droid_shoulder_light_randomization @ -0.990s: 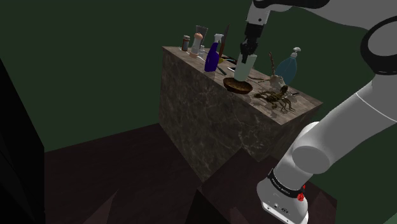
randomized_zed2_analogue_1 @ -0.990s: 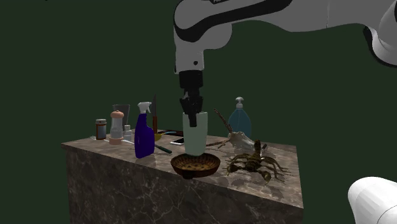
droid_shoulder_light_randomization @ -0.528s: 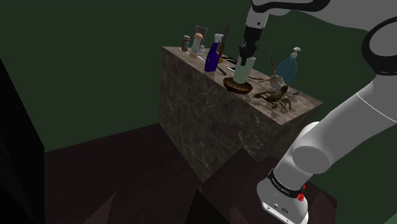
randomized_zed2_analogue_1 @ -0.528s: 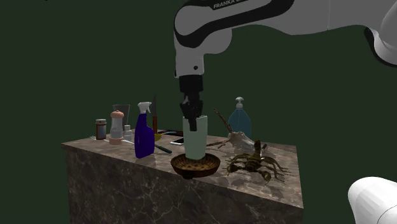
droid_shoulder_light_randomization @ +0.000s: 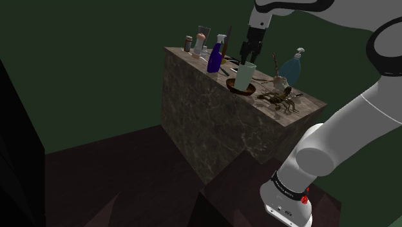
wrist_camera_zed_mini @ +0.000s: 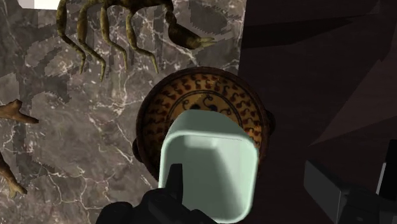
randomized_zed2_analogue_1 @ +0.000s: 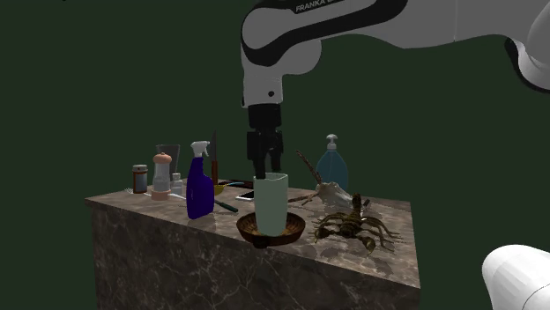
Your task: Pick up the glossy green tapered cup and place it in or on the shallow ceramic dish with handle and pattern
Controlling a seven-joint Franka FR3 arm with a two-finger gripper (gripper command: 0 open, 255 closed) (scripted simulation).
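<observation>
Floor (droid_shoulder_light_randomization: 116, 167), dark and reddish, lies nearest in the shoulder view. The arm (droid_shoulder_light_randomization: 335, 138) rises from that view's lower right and reaches up and left over a counter (randomized_zed2_analogue_1: 176, 255), a block with a veined, marble-like face.

At the counter's near edge in the second exterior view sits the dish (randomized_zed2_analogue_1: 295, 232), shallow and brown. The wrist view shows dark swirls on its orange-brown inside and a small knob at its side. The cup (randomized_zed2_analogue_1: 270, 207), pale green and tapered, stands upright in the dish, mouth up, its base on the dish's middle.

Directly over the cup hangs the gripper (randomized_zed2_analogue_1: 267, 172), pointing down, its fingers apart and clasping nothing. The tips are about level with the rim; whether either touches it I cannot tell. In the wrist view one finger (wrist_camera_zed_mini: 174, 181) lies across the cup's near rim. The other is well outside the cup, over the dark floor past the counter's edge.

Near the dish, on the second exterior view's right, a brown scorpion (randomized_zed2_analogue_1: 353, 225) lies on the counter top, apart from the dish. On the other side, a little further back, a blue spray bottle (randomized_zed2_analogue_1: 201, 189) stands upright. Behind the cup and scorpion stands a blue pump bottle (randomized_zed2_analogue_1: 331, 167). Farthest, at the counter's back corner on that view's left, a pale shaker (randomized_zed2_analogue_1: 160, 172) and a small jar (randomized_zed2_analogue_1: 139, 178) stand close together. Beyond is a dark green wall (randomized_zed2_analogue_1: 106, 79).
</observation>
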